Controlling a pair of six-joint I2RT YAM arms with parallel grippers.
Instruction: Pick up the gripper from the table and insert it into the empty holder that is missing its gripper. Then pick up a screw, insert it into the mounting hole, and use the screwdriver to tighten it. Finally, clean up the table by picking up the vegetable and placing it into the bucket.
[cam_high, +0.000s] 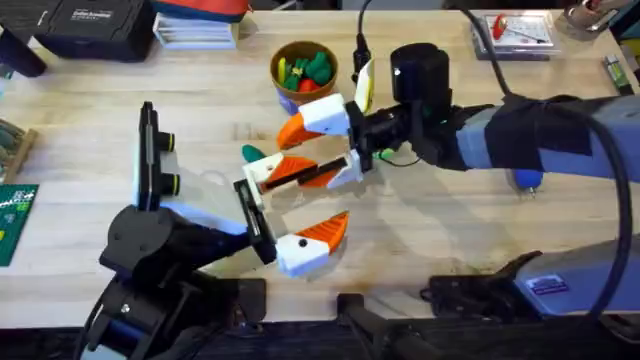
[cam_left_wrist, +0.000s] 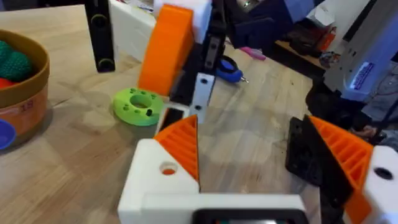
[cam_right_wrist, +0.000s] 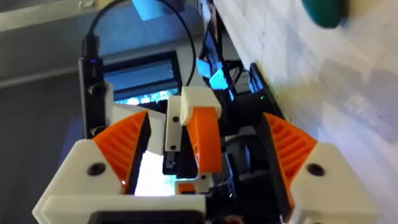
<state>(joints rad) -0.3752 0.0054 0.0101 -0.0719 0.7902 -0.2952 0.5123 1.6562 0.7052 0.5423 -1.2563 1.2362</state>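
Right pincer (cam_right_wrist: 204, 121): spread wide, holding nothing, reaching in from the right of the overhead frame to straddle one finger of the other arm, likely to check or steady the fit
Left pincer (cam_left_wrist: 261, 155): wide apart, empty, offered up at centre frame so its finger can be worked on
Gripper (cam_right_wrist: 205, 149): orange tip, apparently seated on the white holder (cam_right_wrist: 198, 99), between the right arm's pads without touching them
Vegetable (cam_high: 252, 153): one, teal, lying on the table (cam_high: 90, 140) left of the pincers, not yet cleared
Bucket (cam_high: 303, 68): one, top centre, already holding toy produce
Green disc (cam_left_wrist: 138, 106): one, flat on the wood
Orange tips counted overhead: four
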